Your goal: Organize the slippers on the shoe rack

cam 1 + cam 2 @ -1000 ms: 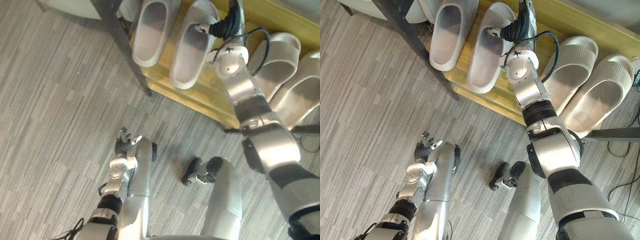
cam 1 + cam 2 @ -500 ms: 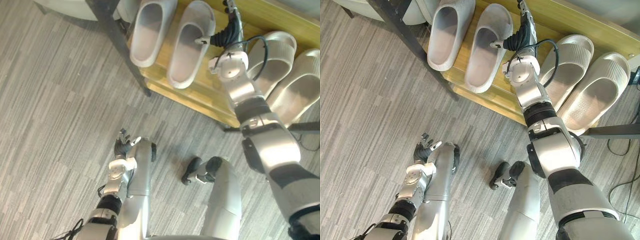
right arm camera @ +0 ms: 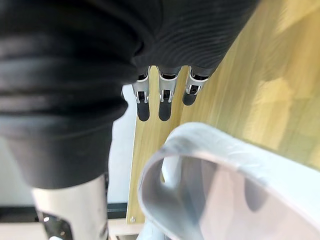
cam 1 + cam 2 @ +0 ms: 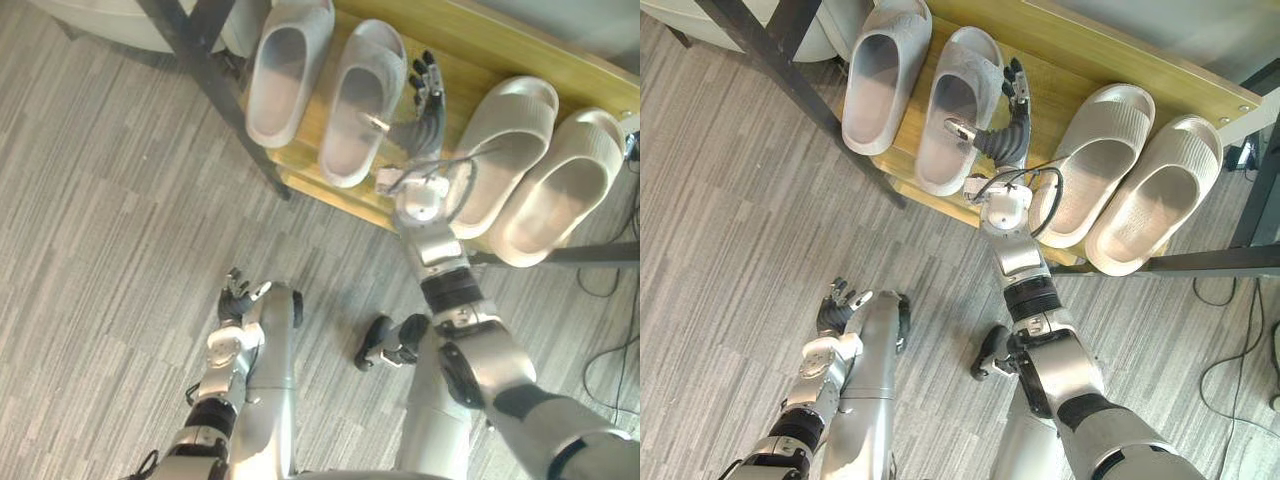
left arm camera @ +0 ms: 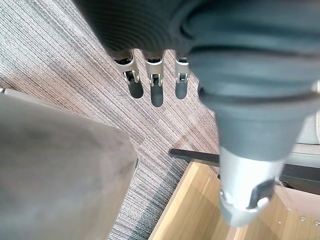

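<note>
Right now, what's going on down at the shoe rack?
The right hand is open over the wooden shelf, its fingers straight beside the right-hand grey slipper and its thumb over that slipper's opening; it grips nothing. The other grey slipper lies alongside, and the beige pair sits further right on the same shelf. The left hand hangs open low over the floor, idle.

Head eyes overlook shoe rack [image 4: 462,70]; wrist cameras close.
</note>
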Robot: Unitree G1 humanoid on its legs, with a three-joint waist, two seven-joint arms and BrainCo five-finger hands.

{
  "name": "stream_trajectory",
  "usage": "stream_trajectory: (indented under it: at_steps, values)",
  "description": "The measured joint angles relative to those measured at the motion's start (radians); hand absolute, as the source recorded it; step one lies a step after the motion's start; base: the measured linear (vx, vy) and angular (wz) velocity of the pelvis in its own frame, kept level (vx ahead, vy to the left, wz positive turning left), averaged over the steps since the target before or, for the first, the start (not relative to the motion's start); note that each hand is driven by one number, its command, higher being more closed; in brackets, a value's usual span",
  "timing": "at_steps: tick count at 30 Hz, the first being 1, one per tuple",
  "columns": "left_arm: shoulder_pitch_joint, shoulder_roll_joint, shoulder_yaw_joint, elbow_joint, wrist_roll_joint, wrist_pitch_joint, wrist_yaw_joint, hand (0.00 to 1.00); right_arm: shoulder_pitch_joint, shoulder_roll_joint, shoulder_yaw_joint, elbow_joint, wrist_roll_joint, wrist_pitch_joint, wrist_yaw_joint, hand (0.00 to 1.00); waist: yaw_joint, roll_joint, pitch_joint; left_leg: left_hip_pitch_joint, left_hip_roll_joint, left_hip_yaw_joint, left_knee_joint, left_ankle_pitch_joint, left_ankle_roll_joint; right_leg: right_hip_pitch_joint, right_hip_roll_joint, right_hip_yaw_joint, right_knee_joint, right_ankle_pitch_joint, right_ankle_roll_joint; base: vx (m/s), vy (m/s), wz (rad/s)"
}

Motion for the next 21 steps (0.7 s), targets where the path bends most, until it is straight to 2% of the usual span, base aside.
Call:
stream_trajectory:
  at_steps: [6, 10, 11, 21]
  values:
    - [0.003, -0.006, 0.009, -0.012, 0.001, 0.009, 0.011, 0.00, 0.053, 0.046, -0.001, -0.015, 0.081, -0.014, 0.015, 0.00, 0.000, 0.001, 0.005, 0.001, -0.001, -0.001, -0.004, 0.000, 0.000, 0.004, 0.000, -0.002, -0.006, -0.002, 0.003, 0.00, 0.000, 0.00]
    - [0.003, -0.011, 0.022, -0.046, 0.008, 0.010, 0.011, 0.00, 0.055, 0.045, 0.000, -0.045, 0.175, -0.044, 0.058, 0.00, 0.001, 0.003, 0.046, 0.020, -0.001, -0.001, -0.008, 0.000, 0.000, 0.022, 0.000, -0.003, -0.008, -0.007, 0.014, 0.00, 0.000, 0.00]
    - [0.003, -0.019, 0.037, -0.052, 0.009, 0.011, 0.011, 0.00, 0.055, 0.044, 0.000, -0.045, 0.216, -0.063, 0.073, 0.00, 0.001, 0.003, 0.050, 0.019, -0.001, -0.002, -0.008, 0.000, 0.000, 0.023, 0.000, -0.006, -0.008, -0.008, 0.015, 0.00, 0.000, 0.00]
    - [0.001, -0.030, 0.040, -0.055, 0.009, 0.013, 0.012, 0.00, 0.040, 0.043, 0.000, -0.041, 0.490, -0.109, 0.116, 0.00, 0.013, 0.012, 0.055, 0.019, -0.005, -0.014, -0.004, 0.000, 0.000, 0.037, -0.001, -0.020, -0.008, -0.006, 0.011, 0.00, 0.000, 0.01]
